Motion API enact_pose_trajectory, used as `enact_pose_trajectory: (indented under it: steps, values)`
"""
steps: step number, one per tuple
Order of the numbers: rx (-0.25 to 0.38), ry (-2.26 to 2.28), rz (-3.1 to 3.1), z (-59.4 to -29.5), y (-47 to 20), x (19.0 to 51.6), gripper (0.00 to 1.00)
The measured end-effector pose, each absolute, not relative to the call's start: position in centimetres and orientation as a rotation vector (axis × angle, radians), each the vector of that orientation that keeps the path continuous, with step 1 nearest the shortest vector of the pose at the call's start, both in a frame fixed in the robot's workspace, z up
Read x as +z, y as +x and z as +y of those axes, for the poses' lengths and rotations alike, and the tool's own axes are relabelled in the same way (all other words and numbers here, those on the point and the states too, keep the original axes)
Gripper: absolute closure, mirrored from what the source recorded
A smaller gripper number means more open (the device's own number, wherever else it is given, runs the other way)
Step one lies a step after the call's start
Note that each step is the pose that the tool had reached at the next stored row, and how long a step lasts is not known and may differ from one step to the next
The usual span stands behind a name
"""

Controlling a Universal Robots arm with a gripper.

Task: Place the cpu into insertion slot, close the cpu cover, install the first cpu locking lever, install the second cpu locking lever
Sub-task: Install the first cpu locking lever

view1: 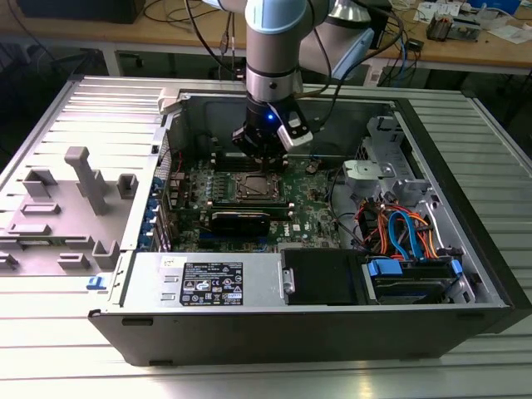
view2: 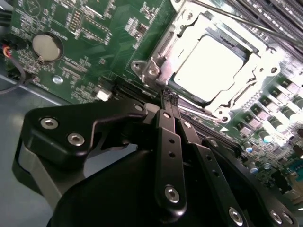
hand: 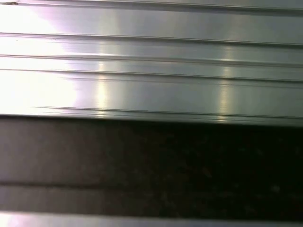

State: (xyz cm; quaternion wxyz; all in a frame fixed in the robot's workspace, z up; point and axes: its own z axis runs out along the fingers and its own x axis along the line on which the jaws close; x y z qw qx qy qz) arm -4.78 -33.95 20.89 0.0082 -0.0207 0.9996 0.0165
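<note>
The cpu [view2: 208, 61] lies flat in the socket, its shiny silver top bright in the second wrist view. Around it the cpu cover [view2: 265, 64], a silver frame with a square opening, lies down over the chip. One thin lever rod [view2: 246, 23] runs along the socket's far side. Another rod [view2: 199, 112] runs along the near side, just by my fingertips. My gripper [view2: 169, 97] is shut, its black fingers meeting at a point beside the socket's corner. In the exterior view the gripper [view1: 263, 162] hangs low over the socket [view1: 256, 187] inside the open computer case.
A coin battery [view2: 47, 46] sits on the green motherboard. The case holds a silver power supply [view1: 208, 283] at the front and a drive cage with coloured cables [view1: 399, 233] on the exterior view's right. Grey plastic parts [view1: 83, 179] lie on the panel on the exterior view's left. Ribbed metal [hand: 151, 61] appears in the first wrist view.
</note>
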Motion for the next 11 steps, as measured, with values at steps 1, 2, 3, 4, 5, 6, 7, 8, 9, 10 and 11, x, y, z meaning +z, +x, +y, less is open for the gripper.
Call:
enact_pose_trajectory:
  steps: [1, 2, 3, 4, 5, 6, 7, 8, 9, 10, 11]
  values:
    - [0.052, -0.065, 3.124, -33.95, -4.78, 20.88, 0.89]
    - [0.052, -0.066, 3.124, -33.94, -4.72, 20.88, 0.89]
    - [0.052, -0.067, 3.124, -33.91, -4.64, 20.88, 0.89]
    - [0.052, -0.070, 3.124, -33.89, -4.61, 20.87, 0.89]
    - [0.052, -0.076, 3.124, -33.87, -4.60, 20.87, 0.89]
    - [0.052, -0.082, 3.124, -33.86, -4.60, 20.87, 0.89]
    - [0.052, -0.088, 3.124, -33.83, -4.60, 20.87, 0.89]
    - [0.052, -0.090, 3.124, -33.78, -4.59, 20.87, 0.89]
    - [0.052, -0.092, 3.124, -33.71, -4.58, 20.87, 0.89]
    - [0.052, -0.093, 3.123, -33.62, -4.56, 20.86, 0.89]
    - [0.052, -0.095, 3.123, -33.55, -4.56, 20.85, 0.89]
